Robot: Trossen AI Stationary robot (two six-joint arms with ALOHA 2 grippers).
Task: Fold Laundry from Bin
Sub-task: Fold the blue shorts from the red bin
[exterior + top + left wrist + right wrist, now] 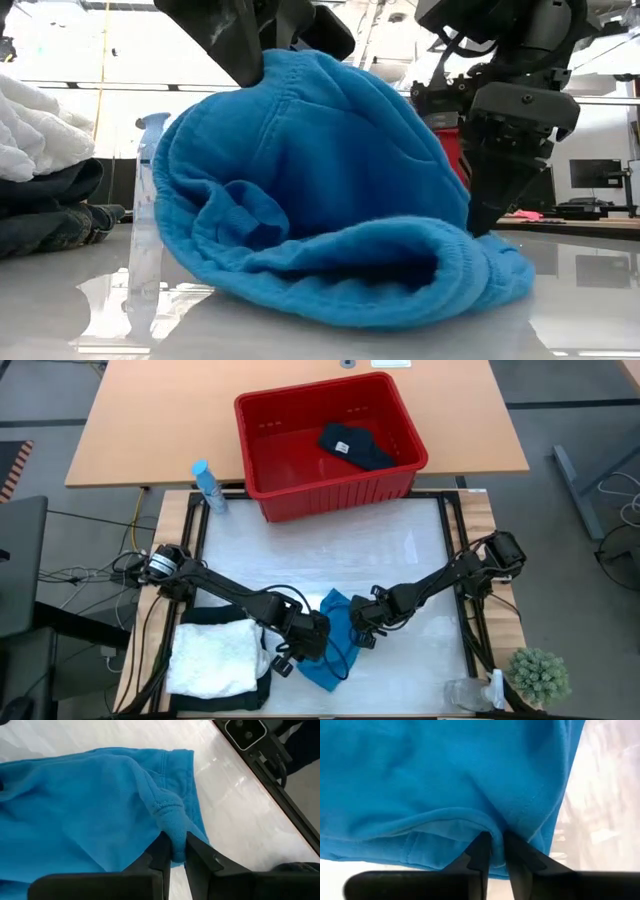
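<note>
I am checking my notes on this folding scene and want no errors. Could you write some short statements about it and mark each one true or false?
1. The left gripper pinches a bunched fold of the blue garment. True.
2. The red bin is empty. False: a dark garment lies in it.
3. The right gripper holds an edge of the blue garment. True.
4. The white cloth lies inside the bin. False: it rests on a dark folded item on the table, on the left arm's side.
5. A blue spray bottle stands beside the bin. True.
</note>
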